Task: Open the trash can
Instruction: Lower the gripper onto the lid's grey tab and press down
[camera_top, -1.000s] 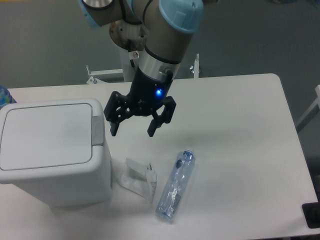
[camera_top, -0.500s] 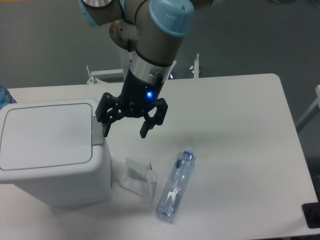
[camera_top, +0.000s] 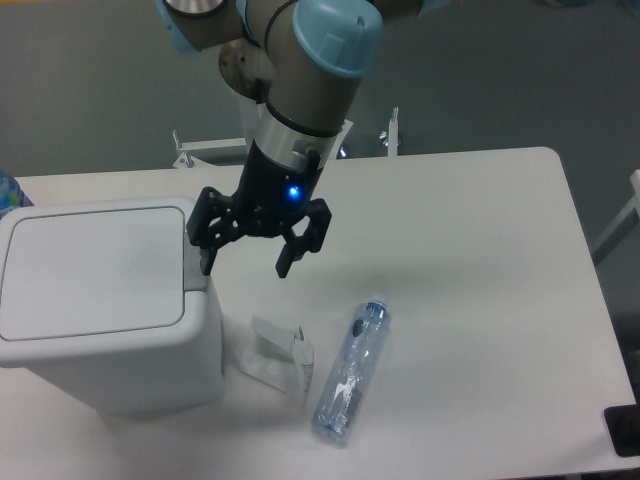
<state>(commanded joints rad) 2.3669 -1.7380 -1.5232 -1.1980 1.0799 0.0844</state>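
The trash can (camera_top: 100, 300) is a large boxy white bin at the left of the table, its flat lid closed. Its grey push-button strip (camera_top: 194, 262) runs along the lid's right edge. My gripper (camera_top: 245, 266) hangs open over the bin's right edge. Its left fingertip (camera_top: 206, 262) is at the button strip and its right fingertip (camera_top: 284, 267) is over the table. I cannot tell whether the left fingertip touches the strip. Nothing is held.
A clear plastic bottle (camera_top: 351, 370) lies on the table right of the bin. A crumpled white wrapper (camera_top: 276, 357) lies between the bin and the bottle. A dark object (camera_top: 624, 430) sits at the table's front right corner.
My gripper has moved left and slightly down, from over the table to the bin's right edge by the grey strip. It stayed open. The lid has not moved.
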